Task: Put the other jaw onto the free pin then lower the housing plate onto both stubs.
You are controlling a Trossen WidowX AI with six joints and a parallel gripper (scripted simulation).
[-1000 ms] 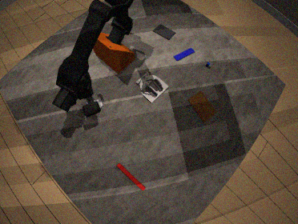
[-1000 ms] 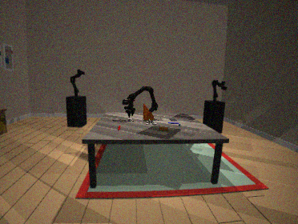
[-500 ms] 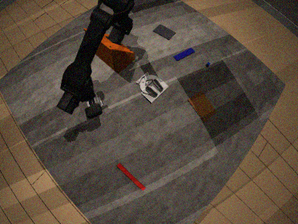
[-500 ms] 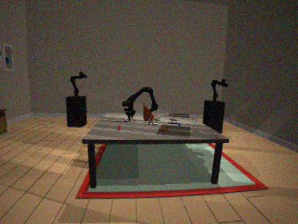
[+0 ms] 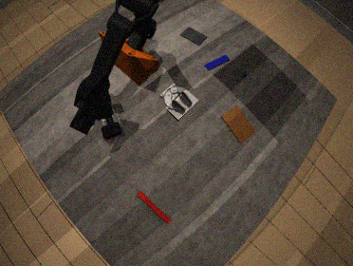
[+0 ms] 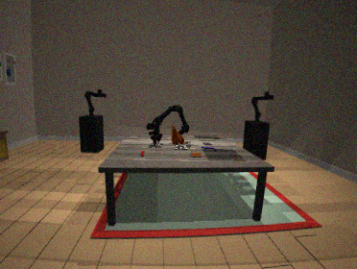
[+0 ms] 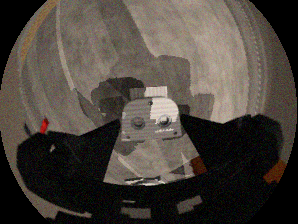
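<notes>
The white base plate (image 5: pixel 179 116) (image 6: pixel 181 147) lies mid-table. Two dark, elongated shapes, seemingly the jaws, lie side by side on it; whether their teeth mesh cannot be told. A pale plate with two round features, seemingly the housing plate (image 7: pixel 151 131), lies off the base, below my gripper and between its fingertips in the wrist view. My gripper (image 5: pixel 112 128) (image 6: pixel 154 143) (image 7: pixel 150 120) is open and empty, low over the table left of the base in the top view. The arm hides most of the housing plate there.
A tall orange wedge (image 5: pixel 138 66) (image 6: pixel 177 136) stands beside the arm, behind the base. A red bar (image 5: pixel 154 207) lies toward the front. A blue bar (image 5: pixel 217 63), a dark grey block (image 5: pixel 194 36) and an orange-brown block (image 5: pixel 238 124) lie around the base. Dark shadows cross the table.
</notes>
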